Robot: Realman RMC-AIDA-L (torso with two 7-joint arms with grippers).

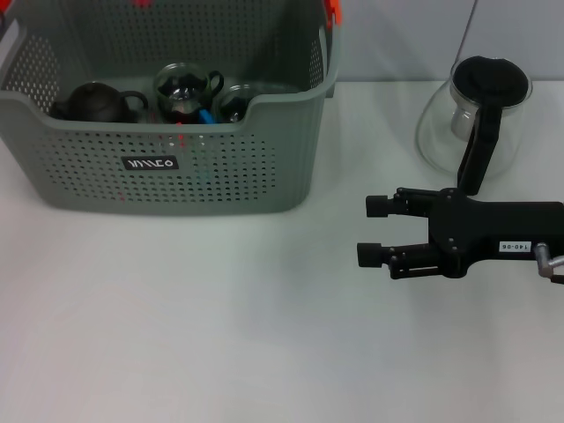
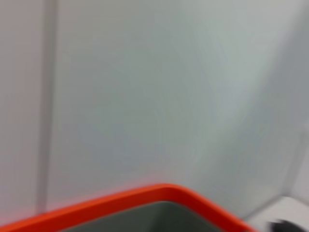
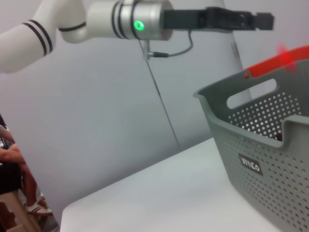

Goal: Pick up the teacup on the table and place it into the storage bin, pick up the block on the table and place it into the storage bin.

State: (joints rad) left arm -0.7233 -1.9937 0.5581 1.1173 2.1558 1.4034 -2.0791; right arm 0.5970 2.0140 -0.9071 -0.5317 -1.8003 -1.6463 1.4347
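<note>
**Two arms, one bin: right gripper empty on the table side**

Three vessels sit inside the bin (image 1: 176,172), which fills the upper left of the head view: a dark teapot (image 1: 92,102) at left, a glass cup (image 1: 185,90) in the middle, and a second glass piece (image 1: 236,103) beside it, with a bit of blue (image 1: 204,115) between them that is too small to identify. The bin's black label (image 1: 151,163) faces the camera and an orange handle (image 1: 333,11) shows at the upper right corner of the bin.

The right gripper (image 1: 371,229) lies at the right centre of the head view, above bare table (image 1: 220,326), its fingers spread apart and holding nothing. It is well apart from the bin, pointing toward the frame's left. A glass carafe (image 1: 476,115) with a black handle stands in the upper right, just behind the gripper's body.

The right wrist view alone shows the left arm: its gripper (image 3: 263,20) reaches across the top of the frame above the bin's rim (image 3: 231,87); whether its fingers are apart or closed I cannot tell. The left wrist view shows the bin's orange handle and part of its grey inside along its lower edge, a plain wall (image 2: 154,87), and a bit of table with a dark blurred thing.
</note>
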